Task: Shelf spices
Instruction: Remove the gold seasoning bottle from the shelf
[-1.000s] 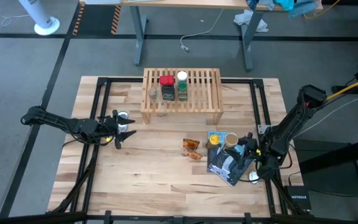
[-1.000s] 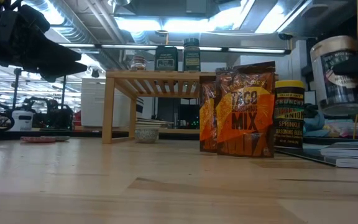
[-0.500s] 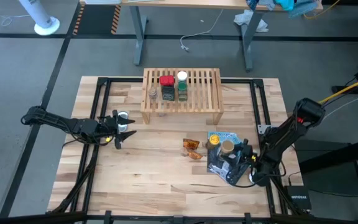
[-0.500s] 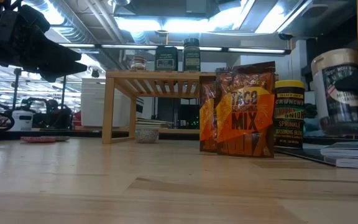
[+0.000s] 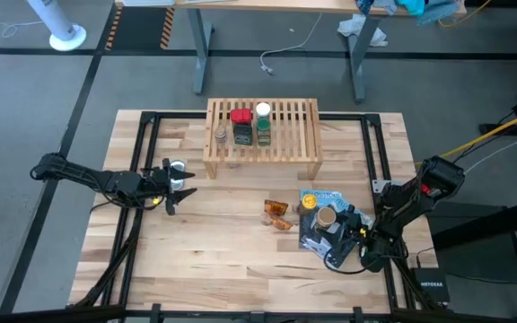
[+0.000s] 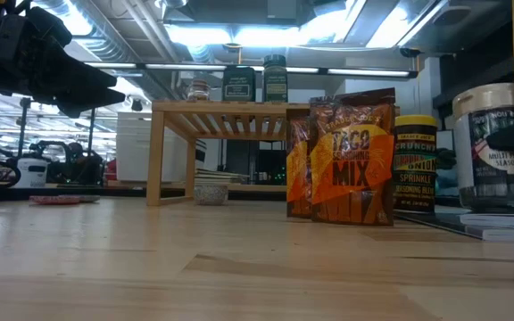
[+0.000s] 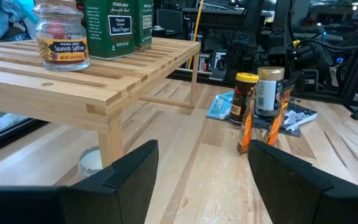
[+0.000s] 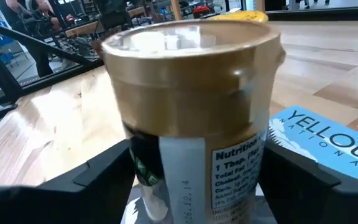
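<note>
Grey carpet-tile floor [image 5: 25,108] all around the butcher-block tabletop [image 5: 223,260], with a second desk on grey metal legs [image 5: 203,54] behind it and a white fan base [image 5: 65,38] off in the corner. Level across, bright ceiling strip lights [image 6: 266,34] and exposed ductwork [image 6: 105,45].

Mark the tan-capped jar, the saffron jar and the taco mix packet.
tan-capped jar [image 8: 191,56]: right wrist view, side of the cap.
saffron jar [image 7: 62,45]: left wrist view, its label.
taco mix packet [image 6: 353,165]: low view, front face at the printed name.
</note>
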